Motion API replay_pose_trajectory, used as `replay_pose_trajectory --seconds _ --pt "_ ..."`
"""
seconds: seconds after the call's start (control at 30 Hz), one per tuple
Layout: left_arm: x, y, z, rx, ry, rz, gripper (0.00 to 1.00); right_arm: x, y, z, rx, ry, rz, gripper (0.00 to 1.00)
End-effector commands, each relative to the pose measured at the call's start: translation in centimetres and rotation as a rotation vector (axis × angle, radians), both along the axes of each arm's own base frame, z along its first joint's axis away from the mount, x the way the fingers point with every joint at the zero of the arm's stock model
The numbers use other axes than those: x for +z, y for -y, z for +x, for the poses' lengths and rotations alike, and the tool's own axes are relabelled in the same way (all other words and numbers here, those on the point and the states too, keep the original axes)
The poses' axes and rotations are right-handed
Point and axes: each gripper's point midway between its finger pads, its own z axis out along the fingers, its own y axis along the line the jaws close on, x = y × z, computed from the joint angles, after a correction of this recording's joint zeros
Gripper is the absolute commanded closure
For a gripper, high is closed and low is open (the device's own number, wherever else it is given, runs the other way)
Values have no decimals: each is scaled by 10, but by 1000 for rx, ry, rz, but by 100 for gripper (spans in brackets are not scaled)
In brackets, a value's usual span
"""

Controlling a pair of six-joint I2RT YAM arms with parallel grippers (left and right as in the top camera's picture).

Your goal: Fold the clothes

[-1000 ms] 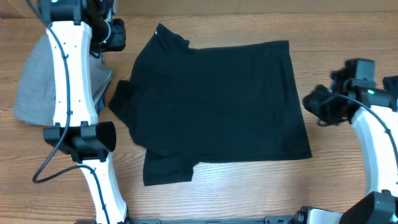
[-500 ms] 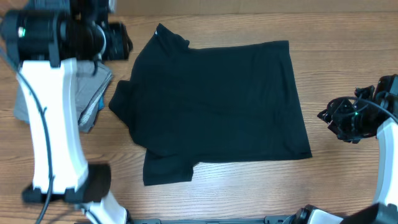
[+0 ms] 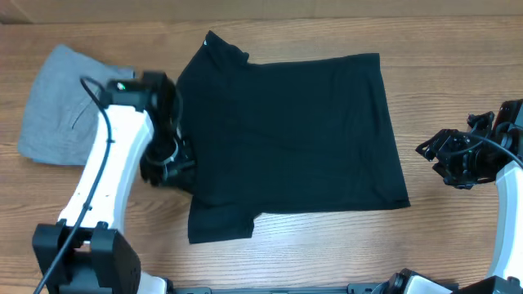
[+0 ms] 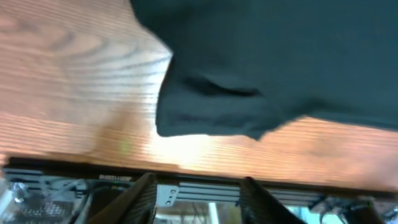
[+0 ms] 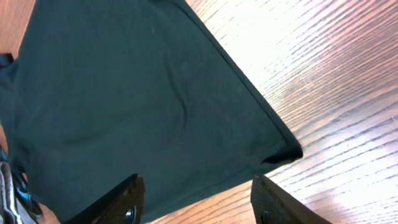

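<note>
The black garment (image 3: 286, 139) lies spread flat on the wooden table, collar at the far left, one sleeve at the near left. My left gripper (image 3: 167, 167) hovers over its left edge, by the left sleeve, open and empty. Its wrist view shows the near sleeve (image 4: 211, 106) and the table's front edge past the open fingers (image 4: 196, 193). My right gripper (image 3: 437, 155) sits off the garment's right side, open and empty. Its wrist view shows the garment's near right corner (image 5: 280, 149) beyond the right finger (image 5: 196, 199).
Light grey folded trousers (image 3: 61, 106) lie at the far left of the table, just left of my left arm. Bare wood (image 3: 327, 253) runs along the front edge and right side.
My left arm has swung from the far left corner down to the garment's left edge, uncovering the grey trousers. My right gripper has drawn back to the right, away from the garment.
</note>
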Motion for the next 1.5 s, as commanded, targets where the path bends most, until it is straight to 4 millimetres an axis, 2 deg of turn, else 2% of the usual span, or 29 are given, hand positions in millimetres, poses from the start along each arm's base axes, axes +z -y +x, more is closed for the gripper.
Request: replay_pose_trajectory --seconds 0.0,0.13,0.33,0.53,0.73,0.8,0.9,1.13,1.2,1.3,1.37,1.47 --pt "-35 10 -28 67 -76 -50 51 5 0 2 4 24 -4 41" --pt "-76 21 -50 87 -123 -120 51 5 0 2 4 24 -4 40" --pt "-113 18 -78 93 -164 -110 52 5 1 3 4 28 -6 39" --pt "-132 15 -94 160 -191 -78 51 5 1 3 4 28 -6 39" --pt "-133 11 -109 160 -239 -52 56 5 1 3 4 28 -6 39" --pt "-133 9 -110 157 -245 -41 56 5 1 3 4 28 -6 39" --pt "-137 -5 -108 160 -227 43 55 5 1 3 4 29 -6 39" --pt "-148 -6 -77 167 -90 49 55 5 1 3 4 28 -6 39" --pt "-149 -6 -77 169 -88 50 60 5 1 3 4 28 -6 39" --pt "-148 -7 -78 168 -94 57 83 5 1 3 4 29 -6 39" --pt "-147 -6 -83 169 -113 52 94 5 1 4 5 30 -7 39" --pt "-140 4 -96 185 -182 -3 96 5 1 4 4 32 -8 39"
